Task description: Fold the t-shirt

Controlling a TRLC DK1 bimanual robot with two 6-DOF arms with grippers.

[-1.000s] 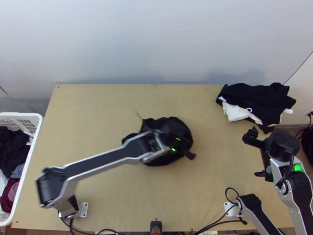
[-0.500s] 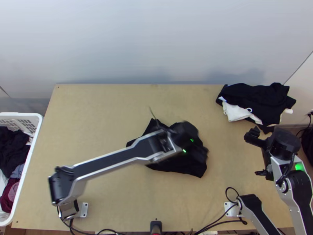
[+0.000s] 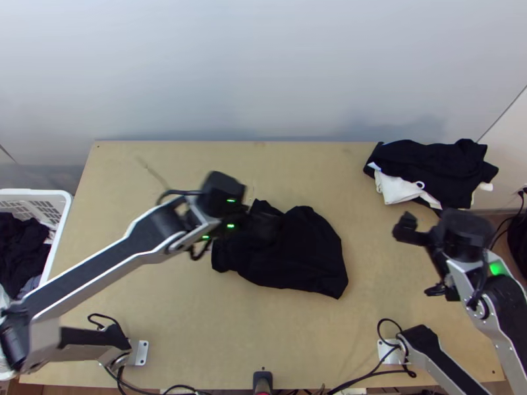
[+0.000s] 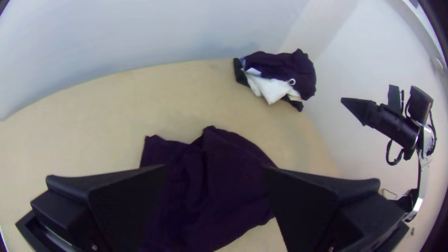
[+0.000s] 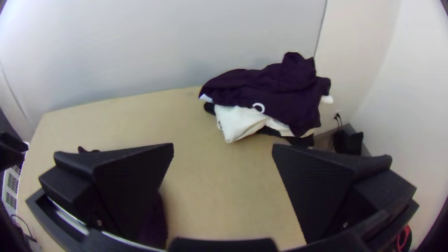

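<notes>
Checking the top view first, I locate the t-shirt [image 3: 300, 253] on the middle of the table [image 3: 197, 342], bunched, with the left arm [image 3: 165, 230] reaching over its left end. I judge the cloth light, limp and soft, not fragile, and likely to slide as one mass if pushed. Recommended hold points: the corner toward the right arm's base and the peak on the far edge, each pinched near the rim. Risk: a pinch through several layers lifts the whole bundle. In appearance the garment is plain black, its outline irregular. The right gripper [image 3: 419, 259] is well apart from it, near the pile of clothes [image 3: 431, 168].

In the left wrist view, I read the left gripper [image 4: 215, 167] as released: its fingers are spread, with cloth visible between them and nothing clamped. The fabric looks dark purple here, with soft ridges running through it and a raised lobe at the far edge. I cannot identify sleeves or collar.

In the right wrist view, I confirm the right gripper as released also, fingers wide apart, nothing grasped. Part of the shirt shows beside one finger.
</notes>
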